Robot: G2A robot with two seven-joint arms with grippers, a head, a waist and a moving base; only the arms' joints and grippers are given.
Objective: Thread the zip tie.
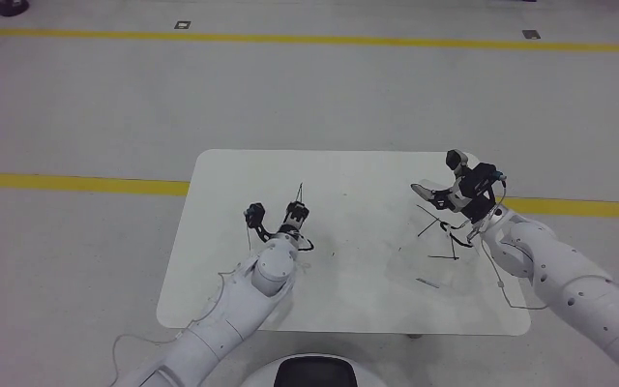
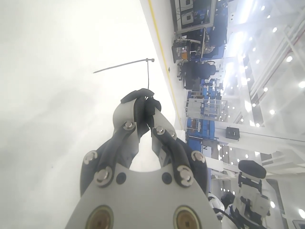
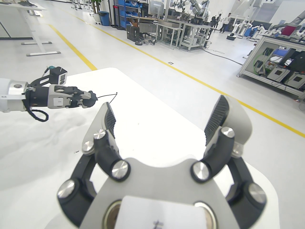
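Note:
My left gripper [image 2: 145, 96] is shut on a thin black zip tie [image 2: 124, 65]. The strap rises from the fingertips to the tie's small head, then bends sharply and runs off to a pointed tip. From above, this gripper [image 1: 296, 211] sits left of the table's middle, with the zip tie [image 1: 300, 192] sticking out toward the far edge. My right gripper [image 3: 164, 117] is open and holds nothing. It hovers over the right side of the table [image 1: 432, 194] and faces the left gripper [image 3: 91, 98] and its zip tie [image 3: 108, 95].
Several loose black zip ties [image 1: 440, 230] lie on the white table [image 1: 338, 290] just below the right gripper, and one short piece [image 1: 427, 282] lies nearer the front. Bare tabletop spans between the two arms. Yellow floor lines run beyond the table.

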